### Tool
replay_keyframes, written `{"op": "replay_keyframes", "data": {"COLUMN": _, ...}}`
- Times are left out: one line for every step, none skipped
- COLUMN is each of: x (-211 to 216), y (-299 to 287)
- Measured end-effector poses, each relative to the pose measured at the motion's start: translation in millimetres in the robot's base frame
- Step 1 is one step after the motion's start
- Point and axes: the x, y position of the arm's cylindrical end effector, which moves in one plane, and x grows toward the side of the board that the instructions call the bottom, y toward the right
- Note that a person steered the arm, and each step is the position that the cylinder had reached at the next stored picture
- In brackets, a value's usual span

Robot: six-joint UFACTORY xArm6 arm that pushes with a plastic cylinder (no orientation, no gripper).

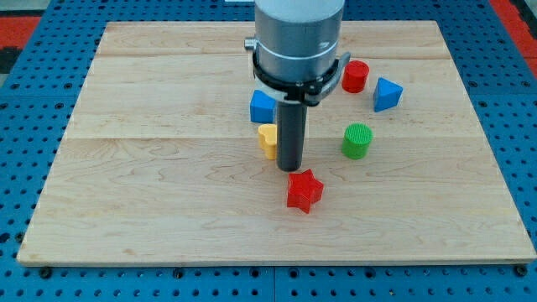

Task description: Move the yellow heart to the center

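Note:
The yellow heart [267,140] lies near the middle of the wooden board [151,184], partly hidden by my rod. My tip [290,167] rests on the board just right of the yellow heart, touching or nearly touching it. A red star [304,190] lies just below and right of my tip. A blue block [263,106] sits directly above the yellow heart, partly hidden by the arm's grey body.
A green cylinder [357,140] stands right of my tip. A red cylinder [355,76] and a blue triangular block [386,93] lie toward the view's upper right. The board sits on a blue perforated table [25,126].

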Motion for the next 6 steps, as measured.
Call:
{"op": "replay_keyframes", "data": {"x": 5.7, "y": -18.6}}
{"op": "replay_keyframes", "data": {"x": -2.0, "y": -31.7}}
{"op": "replay_keyframes", "data": {"x": -12.0, "y": -33.2}}
{"op": "replay_keyframes", "data": {"x": -24.0, "y": -29.1}}
{"op": "replay_keyframes", "data": {"x": -33.8, "y": -23.8}}
{"op": "replay_keyframes", "data": {"x": -34.8, "y": -11.7}}
